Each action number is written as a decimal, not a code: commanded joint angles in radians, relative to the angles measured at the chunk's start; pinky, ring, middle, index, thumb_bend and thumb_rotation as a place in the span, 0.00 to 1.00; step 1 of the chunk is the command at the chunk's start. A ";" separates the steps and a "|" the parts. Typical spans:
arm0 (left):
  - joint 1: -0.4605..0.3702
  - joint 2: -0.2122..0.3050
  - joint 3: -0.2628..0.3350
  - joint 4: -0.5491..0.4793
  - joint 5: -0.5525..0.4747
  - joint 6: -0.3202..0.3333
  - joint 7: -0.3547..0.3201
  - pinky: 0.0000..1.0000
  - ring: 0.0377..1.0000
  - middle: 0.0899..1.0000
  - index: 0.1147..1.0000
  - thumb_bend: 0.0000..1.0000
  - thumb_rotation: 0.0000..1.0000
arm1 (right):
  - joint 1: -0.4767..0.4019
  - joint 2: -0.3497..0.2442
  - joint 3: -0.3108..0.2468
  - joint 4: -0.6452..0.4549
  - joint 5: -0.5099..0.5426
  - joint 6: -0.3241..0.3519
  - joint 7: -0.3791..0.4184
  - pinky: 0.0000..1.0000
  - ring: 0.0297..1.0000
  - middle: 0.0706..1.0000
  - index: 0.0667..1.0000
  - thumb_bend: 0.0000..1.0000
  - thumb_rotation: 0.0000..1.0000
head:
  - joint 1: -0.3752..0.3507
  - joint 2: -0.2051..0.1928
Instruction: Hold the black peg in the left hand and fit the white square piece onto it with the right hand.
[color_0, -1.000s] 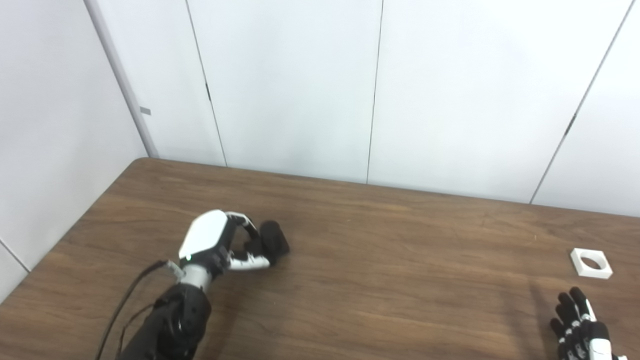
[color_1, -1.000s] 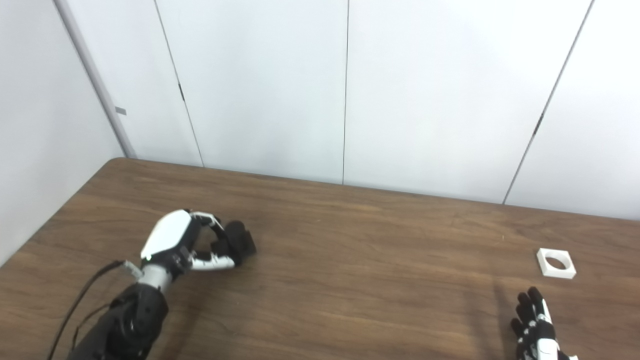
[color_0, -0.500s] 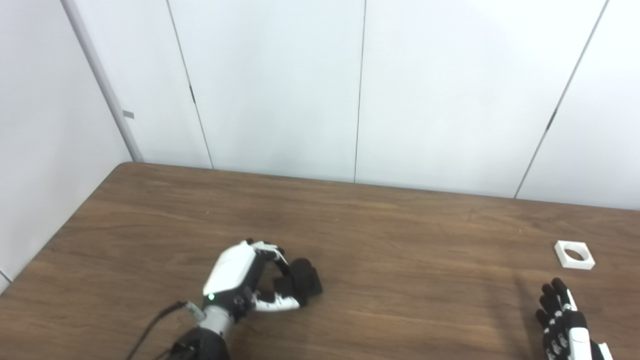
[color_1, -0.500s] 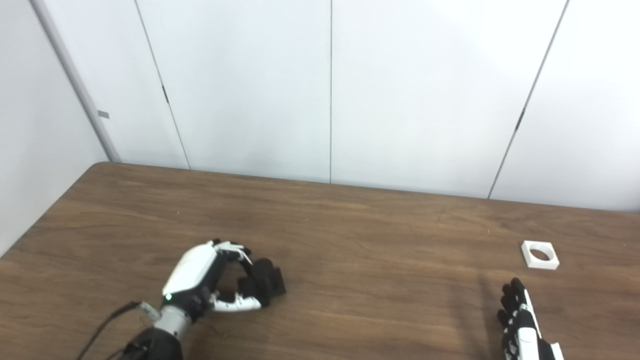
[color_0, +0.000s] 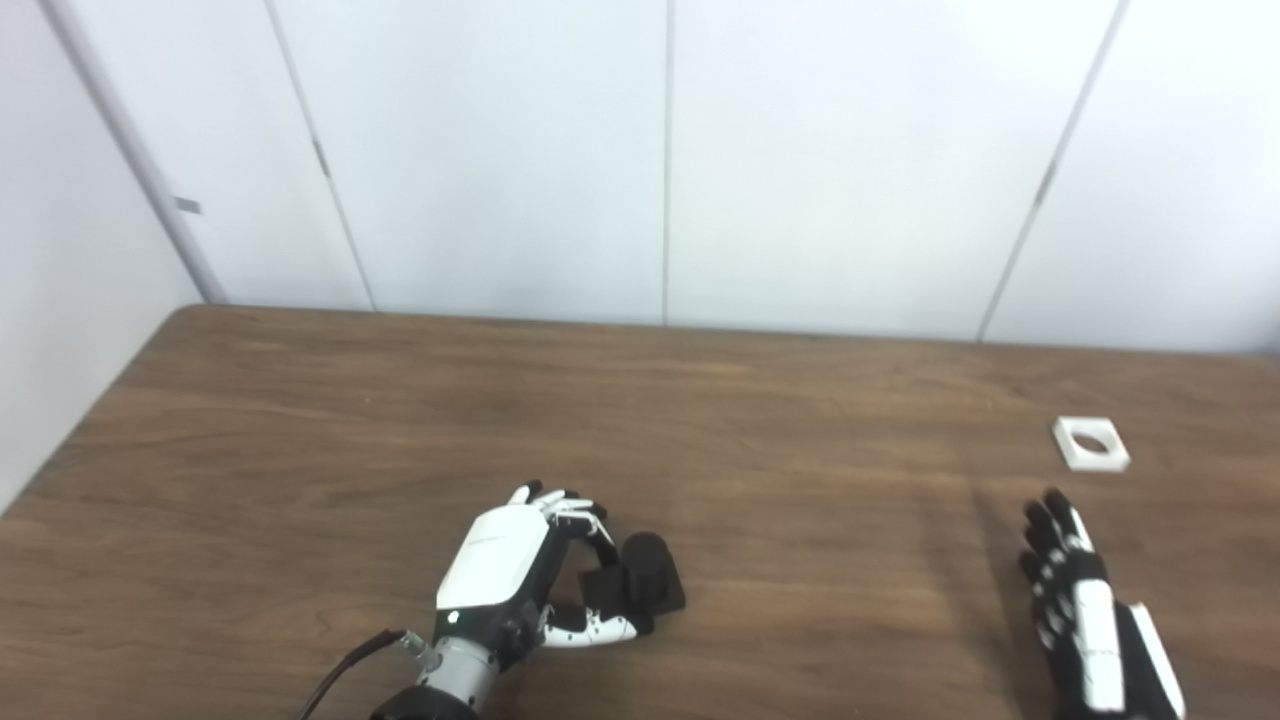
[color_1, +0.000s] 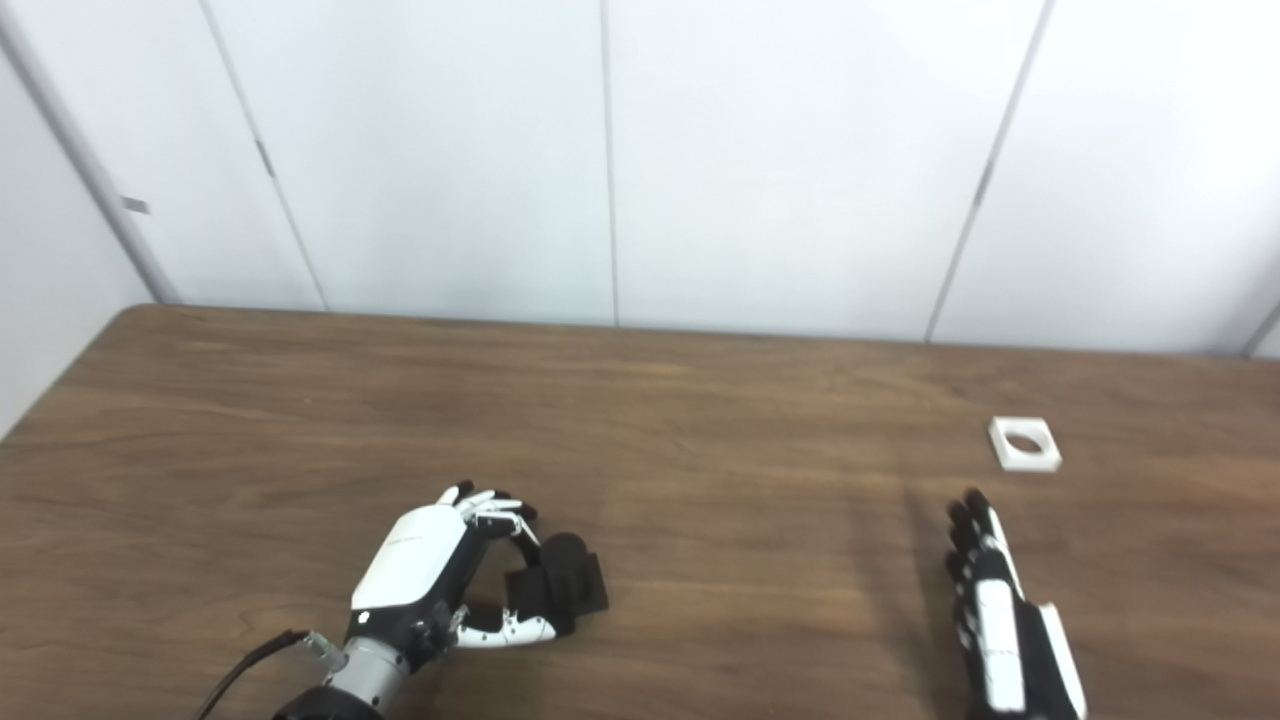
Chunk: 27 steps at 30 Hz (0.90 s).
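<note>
left hand (color_0: 520, 575) grips the black peg (color_0: 645, 585) loosely (could slip); right hand (color_0: 1085, 610), fingers spread and empty, may nudge the white square piece (color_0: 1090, 444) away.

Black peg (color_0: 648, 578): short, dark cylinder on squarish black base, near front-left of worktop (color_0: 780, 400), upright or slightly tilted, cannot tell which. Partly hidden behind curled fingers (color_0: 575, 515) of left hand (color_0: 520, 570), thumb below it; base appears at worktop level.

White square piece (color_0: 1090, 443): flat, thin, round hole through centre. Lies flat on worktop, far right, well apart from peg, untouched. Right hand (color_0: 1085, 620) near it, closer to front edge, not touching.
</note>
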 joint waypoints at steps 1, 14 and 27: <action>0.011 -0.001 -0.010 -0.015 0.024 -0.016 -0.014 1.00 0.89 0.78 0.42 0.52 0.05 | 0.041 0.028 0.021 -0.029 -0.009 0.021 0.001 1.00 0.99 0.97 0.97 0.50 1.00 | -0.006 0.007; 0.080 -0.022 -0.054 -0.001 0.040 -0.070 -0.017 1.00 0.88 0.77 0.42 0.52 0.05 | 0.057 0.029 0.029 -0.091 -0.011 0.069 -0.024 1.00 0.98 0.95 0.96 0.51 1.00 | -0.053 0.044; 0.095 -0.037 -0.041 0.025 0.030 -0.107 0.005 1.00 0.88 0.77 0.42 0.52 0.05 | 0.000 0.005 -0.026 -0.153 -0.089 0.133 -0.084 0.93 0.91 0.88 0.84 0.58 0.60 | -0.120 0.054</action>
